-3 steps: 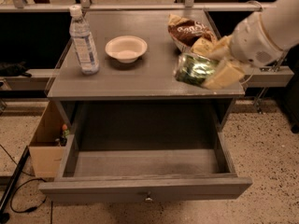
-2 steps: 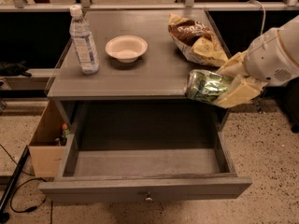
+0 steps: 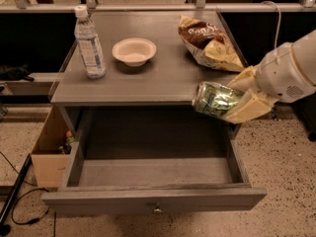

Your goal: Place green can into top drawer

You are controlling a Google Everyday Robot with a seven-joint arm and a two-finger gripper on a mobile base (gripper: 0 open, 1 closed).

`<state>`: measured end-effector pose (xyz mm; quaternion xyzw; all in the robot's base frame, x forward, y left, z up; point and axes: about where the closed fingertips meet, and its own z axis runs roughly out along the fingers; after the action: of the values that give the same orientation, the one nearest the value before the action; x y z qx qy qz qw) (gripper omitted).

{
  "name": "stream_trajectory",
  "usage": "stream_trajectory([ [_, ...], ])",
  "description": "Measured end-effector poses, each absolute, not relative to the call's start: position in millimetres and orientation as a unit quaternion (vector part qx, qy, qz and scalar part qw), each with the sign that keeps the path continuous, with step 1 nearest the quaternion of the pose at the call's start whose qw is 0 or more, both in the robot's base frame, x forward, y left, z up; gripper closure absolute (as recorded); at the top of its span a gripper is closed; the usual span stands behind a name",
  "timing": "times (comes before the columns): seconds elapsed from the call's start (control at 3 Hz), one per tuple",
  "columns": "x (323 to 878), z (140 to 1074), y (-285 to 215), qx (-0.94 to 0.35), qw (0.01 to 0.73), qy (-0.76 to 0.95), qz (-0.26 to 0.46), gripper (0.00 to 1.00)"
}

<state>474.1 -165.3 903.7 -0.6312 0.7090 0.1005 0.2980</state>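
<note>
My gripper point(image 3: 236, 98) comes in from the right and is shut on the green can point(image 3: 215, 99), which lies tilted on its side with a silver end facing left. The can hangs in the air just past the tabletop's front right edge, above the right side of the top drawer point(image 3: 153, 199). The drawer is pulled fully open, with a small round knob on its front panel, and nothing shows inside it.
On the grey tabletop point(image 3: 163, 80) stand a clear water bottle point(image 3: 90, 44) at the left, a white bowl point(image 3: 134, 51) in the middle and a chip bag point(image 3: 209, 42) at the right. A cardboard box point(image 3: 51, 149) sits on the floor at the left.
My gripper has carried the green can forward and down, from over the tabletop's right edge to in front of it, above the open drawer.
</note>
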Motion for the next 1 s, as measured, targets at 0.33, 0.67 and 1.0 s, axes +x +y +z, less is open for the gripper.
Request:
stream_trajectory([
  [0.33,452,867,-150,-0.604,0.303,0.724,0.138,1.0],
  [0.67,436,827,-140,-0.581,0.304,0.737,0.164,1.0],
  [1.0,436,827,-140,-0.581,0.304,0.737,0.164,1.0],
])
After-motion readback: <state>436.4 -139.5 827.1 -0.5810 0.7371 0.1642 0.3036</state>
